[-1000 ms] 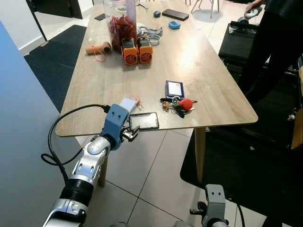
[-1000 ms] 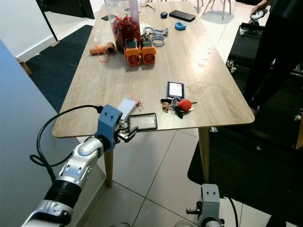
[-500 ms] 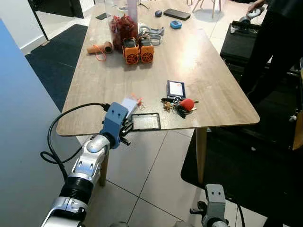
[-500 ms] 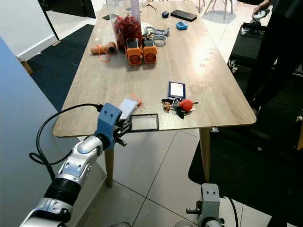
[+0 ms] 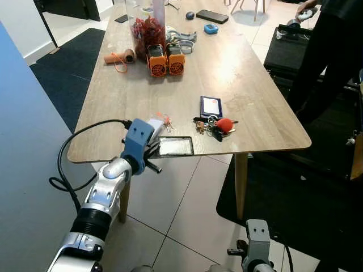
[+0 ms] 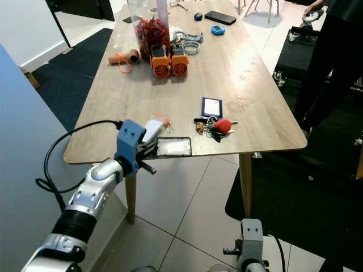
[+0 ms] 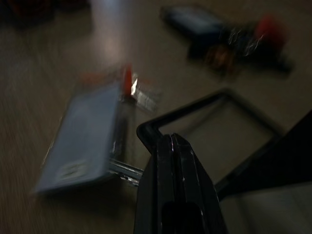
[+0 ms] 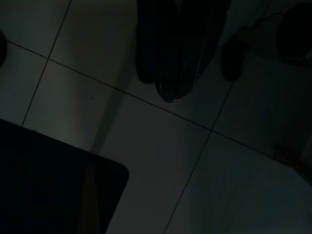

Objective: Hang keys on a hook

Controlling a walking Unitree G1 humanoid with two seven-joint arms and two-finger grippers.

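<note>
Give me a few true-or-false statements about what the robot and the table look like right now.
1. The left gripper is at the near edge of the table. True.
2. The left gripper holds the keys. False: the keys lie on the table, apart from it.
3. A black frame lies beside the left gripper. True.
4. The keys carry a blue fob. False: the fob is red.
5. The right gripper is over the table. False: it hangs low over the tiled floor.

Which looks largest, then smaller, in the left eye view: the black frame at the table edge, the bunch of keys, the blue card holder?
1. black frame
2. bunch of keys
3. blue card holder
The frame lies nearest the camera, so the first gap is unsure.
</note>
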